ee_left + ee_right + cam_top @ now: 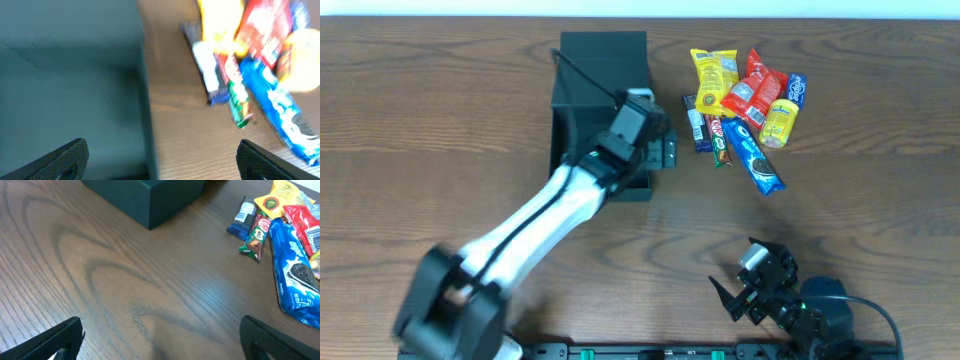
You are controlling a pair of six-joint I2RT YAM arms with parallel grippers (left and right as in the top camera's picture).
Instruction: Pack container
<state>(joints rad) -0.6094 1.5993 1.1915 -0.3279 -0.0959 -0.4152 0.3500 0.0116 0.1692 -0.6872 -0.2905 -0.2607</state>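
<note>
The container [600, 75] is a dark teal-black box at the back middle of the table. It also shows in the left wrist view [70, 90] and the right wrist view [150, 197]. My left arm covers its near part, but I can see that the lid stands open. My left gripper [658, 152] [162, 160] is open and empty. It hovers over the box's right wall, with one finger over the box and one over the table. My right gripper [750, 285] [160, 340] is open and empty, low over bare wood near the front edge.
A pile of snacks lies right of the box: a yellow packet [713, 78], a red packet [755, 92], a blue Oreo pack [755, 155] [292, 275], a KitKat bar [720, 140] [257, 235] and a dark blue bar [695, 125].
</note>
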